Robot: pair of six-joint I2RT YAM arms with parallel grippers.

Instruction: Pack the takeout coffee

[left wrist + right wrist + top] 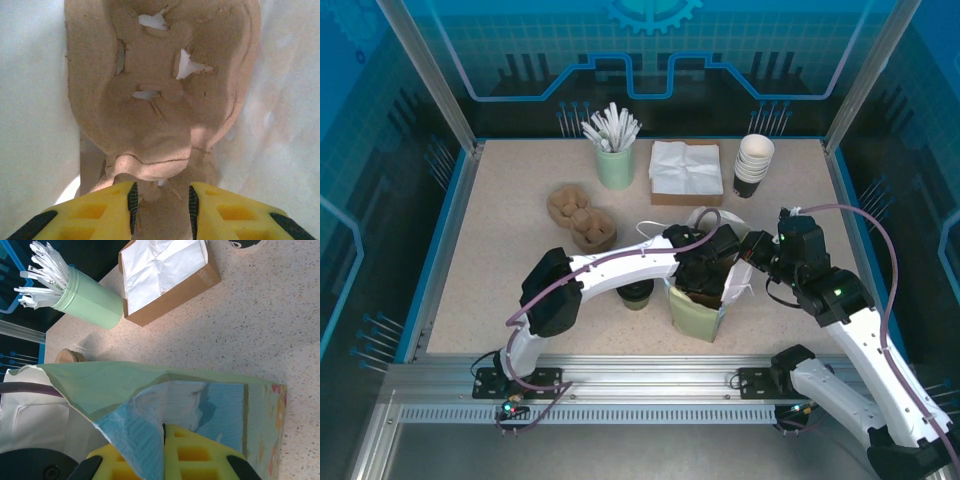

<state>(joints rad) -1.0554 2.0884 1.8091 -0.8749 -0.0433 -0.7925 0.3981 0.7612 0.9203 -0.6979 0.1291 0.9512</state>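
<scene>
Nearest you, the paper bag (692,318) stands open just right of the middle of the table (500,260), and both your arms meet at it. Your left gripper (161,194) is down inside the bag's mouth. In its wrist view the yellow fingers (100,212) stand part-way apart with a piece of a brown pulp carrier (160,100) in the gap. You cannot tell whether they pinch it or only flank it. The bag's pale inner walls rise on either side of the carrier.

Your right gripper (164,445) is closed tight on the bag's right rim, with a fold of the paper caught between its fingers.

The takeout coffee (637,293) stands upright on the table just left of the bag and outside it, black lid on, partly under your left forearm.

Farther back and to the left, another pulp tray lies on the table, its two cup wells joined.

Along the far edge, from left to right, you have a pale green cup (615,168) full of white stirrers (612,127), a brown box of napkins (685,170) and a stack of lidless cups (754,163).
</scene>
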